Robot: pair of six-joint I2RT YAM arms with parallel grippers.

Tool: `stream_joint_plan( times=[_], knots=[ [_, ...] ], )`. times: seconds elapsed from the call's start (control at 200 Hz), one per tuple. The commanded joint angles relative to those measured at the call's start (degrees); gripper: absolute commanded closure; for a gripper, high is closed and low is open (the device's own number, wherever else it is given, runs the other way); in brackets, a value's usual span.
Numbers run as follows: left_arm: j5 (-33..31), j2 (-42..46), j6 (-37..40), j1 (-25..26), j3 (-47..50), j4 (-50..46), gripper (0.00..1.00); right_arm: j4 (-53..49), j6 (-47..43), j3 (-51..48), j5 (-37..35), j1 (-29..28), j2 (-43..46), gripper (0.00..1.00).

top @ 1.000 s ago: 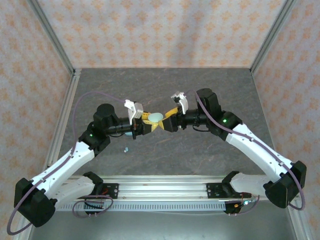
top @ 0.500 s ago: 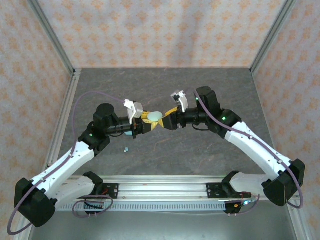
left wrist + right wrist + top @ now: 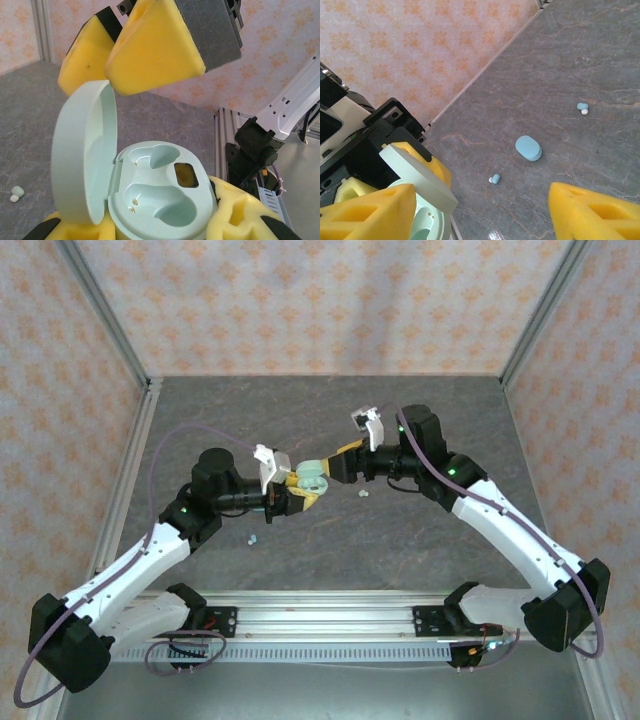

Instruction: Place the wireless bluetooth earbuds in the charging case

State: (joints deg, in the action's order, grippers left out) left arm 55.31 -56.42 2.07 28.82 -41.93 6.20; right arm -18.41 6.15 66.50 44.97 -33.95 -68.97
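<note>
presently judged at an early stage, with nothing seated. found the mint case (image 3: 160,190) clamped at its base between the yellow pads of the left gripper (image 3: 297,495), jaws closed tight on it, raised above the table (image 3: 400,410) near centre. found the lid (image 3: 82,155) swung back and standing upright on its hinge, so opening counted as done. checked both sockets (image 3: 160,205) from the left wrist view: bare, contacts showing, no earbud in either. found the right gripper (image 3: 480,205) with jaws spread wide and holding nothing, fingers poised just above the lid's top edge; cannot tell whether touching it. located one pale mint earbud (image 3: 16,192) lying loose on the table, well apart from the case; could not place a second mint one. noted two light blue earbuds (image 3: 494,178) (image 3: 582,106) also loose on the table, either side of a closed blue case (image 3: 528,148). remaining, by judgement: pick up each mint earbud with the free gripper, seat it in its socket, then shut the lid. risk noted: tiny rounded parts, apt to slip from wide foam pads.
</note>
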Motion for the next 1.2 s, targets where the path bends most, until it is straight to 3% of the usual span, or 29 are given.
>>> stream_joint_plan(
  times=[0.0, 0.726, 1.046, 1.196],
  knots=[
    [2.27, -0.13, 1.89, 0.34, -0.88, 0.07, 0.88, 1.74, 1.20, 1.08, -1.31, 0.12, -0.03, 0.30],
    [2.04, -3.51, -0.04, -0.62, -0.45, 2.59, 0.89, 0.86, 2.20, -1.27, 0.56, 0.10, 3.82, 0.29],
    [2.25, -3.85, 0.29, -2.36, 0.19, 1.94, 0.90, -10.50, 7.82, 4.86, -15.18, 1.48, 1.41, 0.30],
    [2.62, -4.46, 0.75, -3.28, 0.45, 1.61, 0.90, -15.78, 12.13, 7.21, -22.55, 3.42, -3.94, 0.30]
  ],
)
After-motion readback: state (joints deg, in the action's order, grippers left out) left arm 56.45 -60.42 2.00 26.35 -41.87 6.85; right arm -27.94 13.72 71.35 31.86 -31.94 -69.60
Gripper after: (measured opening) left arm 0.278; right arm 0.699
